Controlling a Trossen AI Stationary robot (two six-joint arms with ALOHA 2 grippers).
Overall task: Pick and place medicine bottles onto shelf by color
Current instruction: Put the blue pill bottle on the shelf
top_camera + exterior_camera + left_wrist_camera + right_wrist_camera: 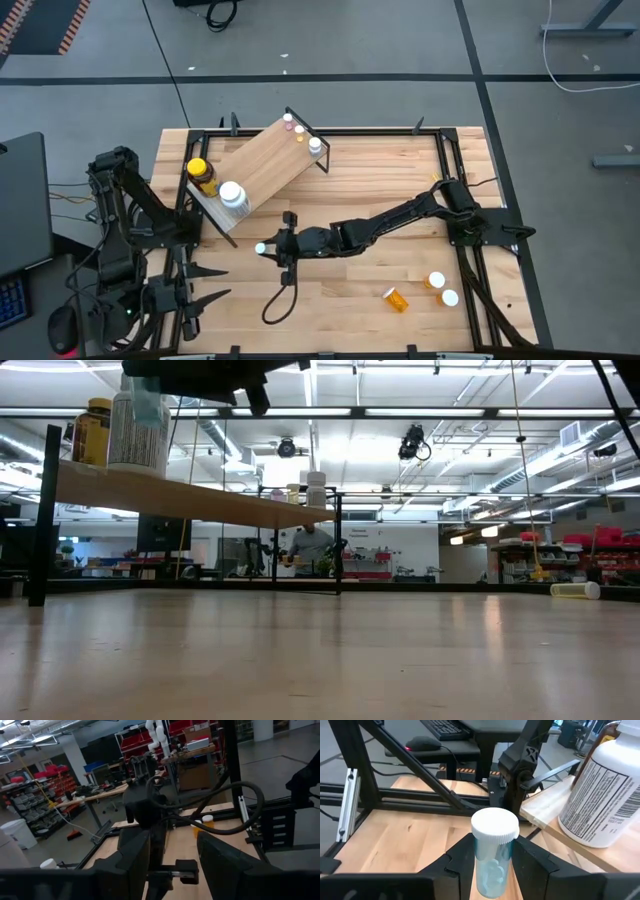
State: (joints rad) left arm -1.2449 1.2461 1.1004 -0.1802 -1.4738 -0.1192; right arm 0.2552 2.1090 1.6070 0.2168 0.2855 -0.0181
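Your right gripper is pinching a small pale-blue clear vial with a white cap, upright between its dark fingers, held above the table's middle, just off the near end of the shelf. In the high view that same gripper sits at the end of the right arm, stretched leftward across the butcher-block tabletop.

The light plywood shelf on its thin black frame lies angled in the far-left part of the table. At its near-left end stand an amber jar with a yellow lid and, just beside it, a large white-capped bottle with a printed label (the label fills the right wrist view's edge). At the far-right end stand three tiny vials close together.

Near the right corner, an orange vial with a white cap lies on its side, with two white-capped orange vials upright near it.

Your left gripper waits over the table's near-left part, jaws spread and holding nothing.
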